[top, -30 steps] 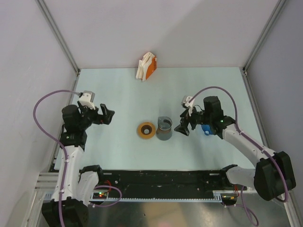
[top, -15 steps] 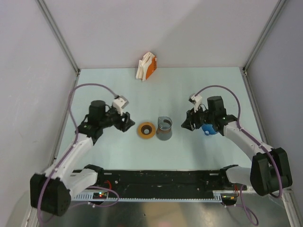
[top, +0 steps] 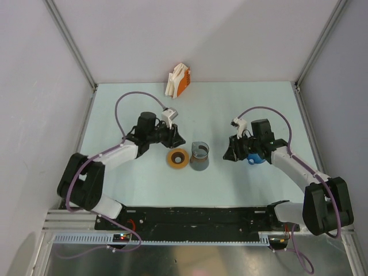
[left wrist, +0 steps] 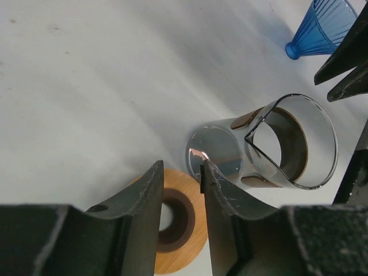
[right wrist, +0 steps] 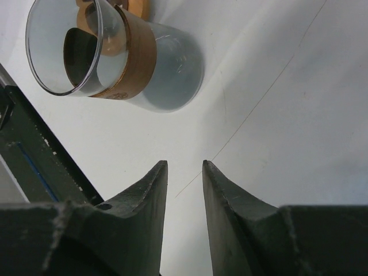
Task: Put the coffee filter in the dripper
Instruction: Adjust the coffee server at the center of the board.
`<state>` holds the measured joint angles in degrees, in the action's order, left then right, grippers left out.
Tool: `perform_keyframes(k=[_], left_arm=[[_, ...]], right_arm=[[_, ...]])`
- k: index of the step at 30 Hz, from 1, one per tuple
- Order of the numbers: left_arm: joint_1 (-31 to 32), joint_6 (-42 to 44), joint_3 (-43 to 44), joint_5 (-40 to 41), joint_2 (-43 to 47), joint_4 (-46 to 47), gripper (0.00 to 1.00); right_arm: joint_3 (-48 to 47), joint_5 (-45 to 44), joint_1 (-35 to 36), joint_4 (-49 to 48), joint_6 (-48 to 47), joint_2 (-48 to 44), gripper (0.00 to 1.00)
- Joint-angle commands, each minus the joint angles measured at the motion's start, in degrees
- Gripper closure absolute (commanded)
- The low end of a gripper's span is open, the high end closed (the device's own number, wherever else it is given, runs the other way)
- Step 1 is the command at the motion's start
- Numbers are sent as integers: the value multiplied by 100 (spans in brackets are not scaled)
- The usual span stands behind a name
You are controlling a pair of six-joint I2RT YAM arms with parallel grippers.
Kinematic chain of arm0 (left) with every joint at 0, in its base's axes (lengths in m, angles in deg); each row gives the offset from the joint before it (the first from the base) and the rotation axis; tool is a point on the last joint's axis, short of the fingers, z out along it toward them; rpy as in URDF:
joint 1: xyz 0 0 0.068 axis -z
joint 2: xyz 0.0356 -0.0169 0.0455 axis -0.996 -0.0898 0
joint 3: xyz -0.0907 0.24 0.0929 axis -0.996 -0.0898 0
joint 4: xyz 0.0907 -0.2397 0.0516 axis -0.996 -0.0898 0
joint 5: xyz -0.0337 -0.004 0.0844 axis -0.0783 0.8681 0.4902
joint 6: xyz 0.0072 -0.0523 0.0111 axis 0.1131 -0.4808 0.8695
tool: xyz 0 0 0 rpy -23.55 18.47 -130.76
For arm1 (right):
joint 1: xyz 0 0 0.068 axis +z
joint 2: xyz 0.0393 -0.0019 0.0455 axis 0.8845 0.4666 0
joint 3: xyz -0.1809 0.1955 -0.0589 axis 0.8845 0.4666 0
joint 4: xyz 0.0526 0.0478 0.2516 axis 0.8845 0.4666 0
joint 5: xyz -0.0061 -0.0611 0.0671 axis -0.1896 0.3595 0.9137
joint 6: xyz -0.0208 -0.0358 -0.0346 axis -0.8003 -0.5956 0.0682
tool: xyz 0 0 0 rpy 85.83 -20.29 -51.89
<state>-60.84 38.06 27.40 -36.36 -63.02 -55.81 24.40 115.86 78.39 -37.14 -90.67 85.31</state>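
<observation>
The blue ribbed dripper stands right of centre, partly covered by my right arm; the left wrist view shows the dripper at the top right. White folded sheets in an orange holder at the back wall look like the coffee filter. My right gripper hangs just left of the dripper, jaws narrowly open over bare table, and the right gripper holds nothing. Above the flat orange ring, my left gripper is narrowly open and empty, and the left gripper frames the ring.
A dark grey glass cup with a brown band stands between the ring and the dripper; the cup also lies close ahead of the left fingers, and the cup shows up top left in the right wrist view. A black rail runs along the near edge.
My left arm has swung from the far left out to the orange ring. The right gripper has shifted slightly right, toward the dripper. Both pairs of jaws have narrowed.
</observation>
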Motion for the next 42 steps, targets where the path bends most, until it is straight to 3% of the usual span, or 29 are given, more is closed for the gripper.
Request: perform_keyframes(k=[1,19,42], left_arm=[[214,-625,185,-252,-405,767,63],[1047,-540,-351,-351,-567,1155,69],[1850,-483,-978,-202,4,1666,65]], right_arm=[[-37,268,-23,32,198,17,65],[-5,388,-285,49,123,209,67],[-8,340,-263,-7,147,318,67]])
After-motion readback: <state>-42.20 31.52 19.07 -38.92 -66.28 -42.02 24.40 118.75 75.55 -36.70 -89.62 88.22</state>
